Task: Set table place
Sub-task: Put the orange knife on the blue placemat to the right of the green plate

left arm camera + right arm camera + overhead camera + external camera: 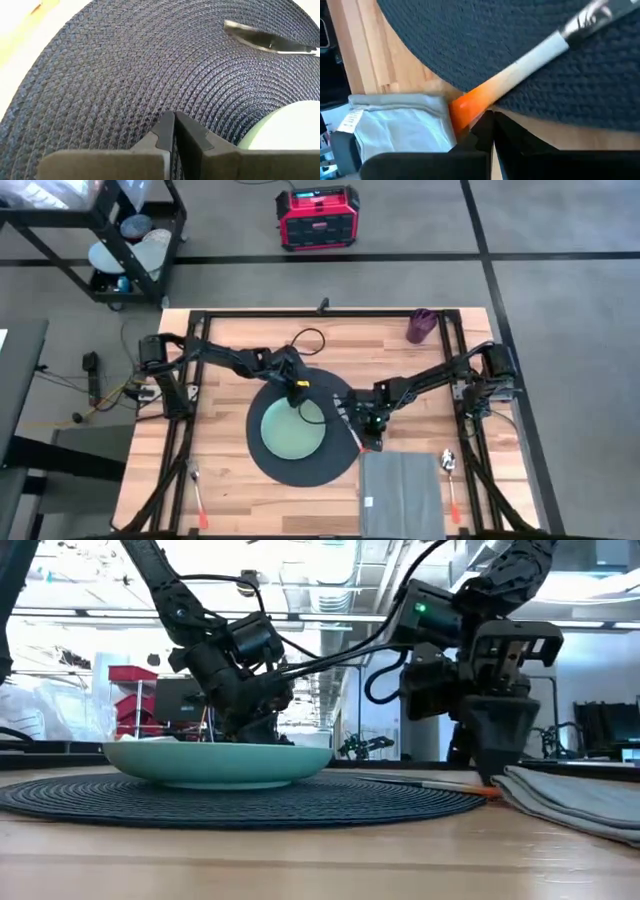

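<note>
Jaws closed; right gripper (490, 120) at knife (520, 65)

I find no legible text, label, brand, number or sign in any view. The red unit (317, 218) on the floor beyond the counter (230, 490) carries dark panels, but I can read no marking on them from above. A small white tag (351, 119) is sewn to the edge of the folded grey napkin (400, 130) in the right wrist view; it bears faint print that I cannot make out. A green indicator light (421, 609) glows on one arm in the low view, with no characters beside it.
</note>
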Controlling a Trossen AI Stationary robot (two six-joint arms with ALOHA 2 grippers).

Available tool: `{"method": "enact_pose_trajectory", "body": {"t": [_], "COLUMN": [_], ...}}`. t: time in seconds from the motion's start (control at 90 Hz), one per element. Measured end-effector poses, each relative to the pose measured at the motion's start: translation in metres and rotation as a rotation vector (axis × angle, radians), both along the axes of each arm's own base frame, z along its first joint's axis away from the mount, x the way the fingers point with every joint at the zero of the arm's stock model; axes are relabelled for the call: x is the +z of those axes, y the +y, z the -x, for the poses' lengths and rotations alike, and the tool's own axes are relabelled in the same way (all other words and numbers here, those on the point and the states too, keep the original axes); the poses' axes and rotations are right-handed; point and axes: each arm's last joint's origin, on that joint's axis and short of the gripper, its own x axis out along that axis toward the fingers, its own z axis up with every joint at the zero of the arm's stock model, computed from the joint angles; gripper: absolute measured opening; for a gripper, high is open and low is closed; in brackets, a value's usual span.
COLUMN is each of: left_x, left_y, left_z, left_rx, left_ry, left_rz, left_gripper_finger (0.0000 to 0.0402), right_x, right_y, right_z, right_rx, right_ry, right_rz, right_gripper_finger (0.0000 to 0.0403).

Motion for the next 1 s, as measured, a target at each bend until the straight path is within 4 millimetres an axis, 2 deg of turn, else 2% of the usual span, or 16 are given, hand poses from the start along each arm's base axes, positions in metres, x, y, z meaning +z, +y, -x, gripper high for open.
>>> {"method": "enact_pose_trajectory", "body": {"t": [0.433,0.822,1.0], "left_x": [0.0,0.0,0.0], "left_y": [0.0,0.0,0.0], "left_z": [0.0,0.0,0.0], "left_rx": [0.001,0.004,0.005], "left_ry": [-0.006,-0.008,-0.008], "left_rz": [0.015,0.016,0.015], "left_gripper_finger": [0.0,0.0,0.0], "right_x": [0.005,0.005,0.02], "right_y": [-0.025,-0.027,-0.026], "right_z": [-0.008,-0.005,-0.003], "right_rx": [-0.042,-0.044,0.011], "right_ry": [-0.068,-0.027,-0.105], "right_rz": [0.015,-0.012,-0.007], "right_gripper_finger": [0.0,0.0,0.0]}}
